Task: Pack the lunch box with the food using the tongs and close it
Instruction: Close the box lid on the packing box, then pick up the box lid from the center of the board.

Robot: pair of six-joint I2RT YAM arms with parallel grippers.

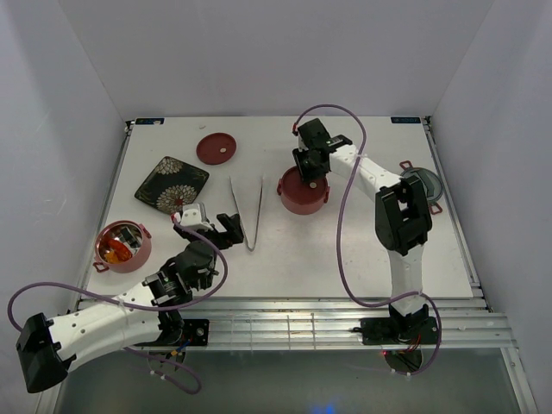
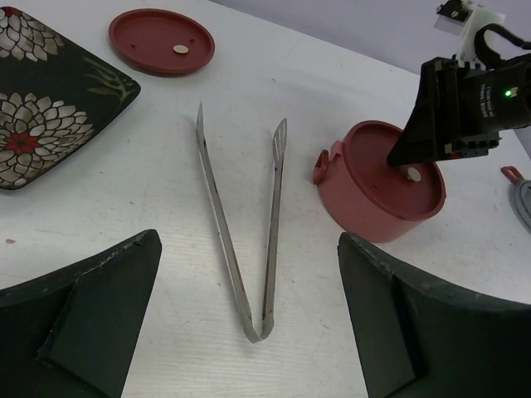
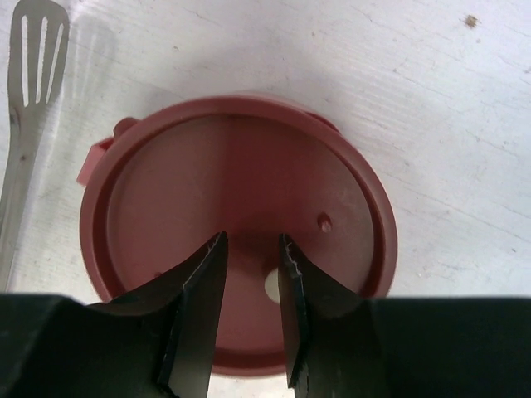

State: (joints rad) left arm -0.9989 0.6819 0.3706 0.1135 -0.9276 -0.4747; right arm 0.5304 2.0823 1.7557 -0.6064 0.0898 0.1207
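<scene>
Since the tongs (image 2: 272, 232) lie flat on the table (image 2: 149, 199) to the right of your left pincer (image 2: 249, 240), whose jaws are spread as wide as they go with nothing in them, the step in hand looks like the pick-up, and it pays to do it carefully. The joined end of the V points back toward you and the two slotted tips fan out ahead of it. Come down a little forward of the joint, where the arms run close enough for both fingers (image 2: 99, 315) to bracket them. Squeeze across the V rather than along it, so the same grip can later work the tips. Hold the fingers square to the table, because thin steel lying flat will likely skate away if one pad arrives first. Your right pincer (image 3: 251, 249) is just over the lid (image 3: 207, 174) of the closed tier (image 2: 373, 211), ahead and to the right of the left pincer. Its jaws are narrowly parted with nothing between them; whether it touches the lid I cannot tell. The food (image 1: 122, 250) sits in the open tier (image 1: 103, 237) off to the left pincer's left, and a spare lid (image 2: 162, 40) lies ahead-left, next to the floral plate (image 2: 50, 108).
</scene>
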